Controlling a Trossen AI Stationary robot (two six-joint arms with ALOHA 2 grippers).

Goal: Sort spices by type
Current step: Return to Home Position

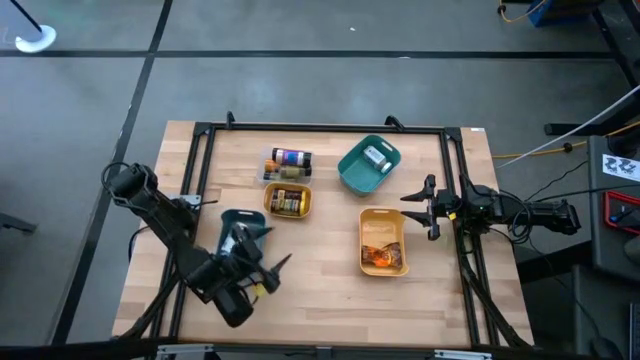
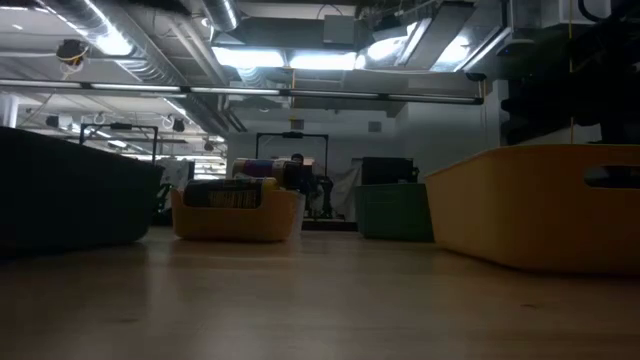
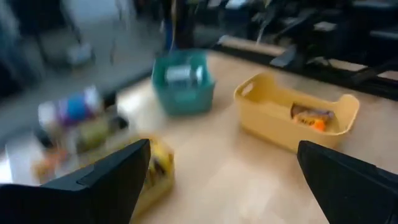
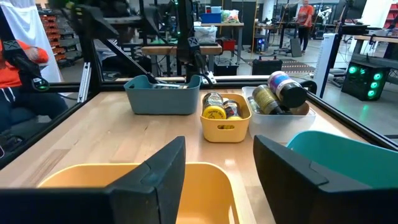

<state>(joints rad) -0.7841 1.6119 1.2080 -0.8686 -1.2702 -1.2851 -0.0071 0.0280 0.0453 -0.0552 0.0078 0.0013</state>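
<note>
Spices: all in trays, none loose on the desk [image 1: 320,295]. Jars [image 1: 287,202] lie side by side in the small yellow tray [image 1: 268,192]. More jars [image 1: 290,159] are in the clear tray [image 1: 267,177] just beyond it, a white jar [image 1: 376,158] in the teal tray [image 1: 350,177] to its right, and the packet [image 1: 380,258] in the bigger yellow tray [image 1: 364,228] farther right.
Left gripper [image 3: 224,149]: just left of the small yellow tray, over the blue tray [image 1: 231,216]. Spread wide, empty.
Right gripper [image 4: 219,143]: well right of the small yellow tray. Parted, empty, touching nothing.
Coming move: probably a plain retreat, with nothing left to pick up.
</note>
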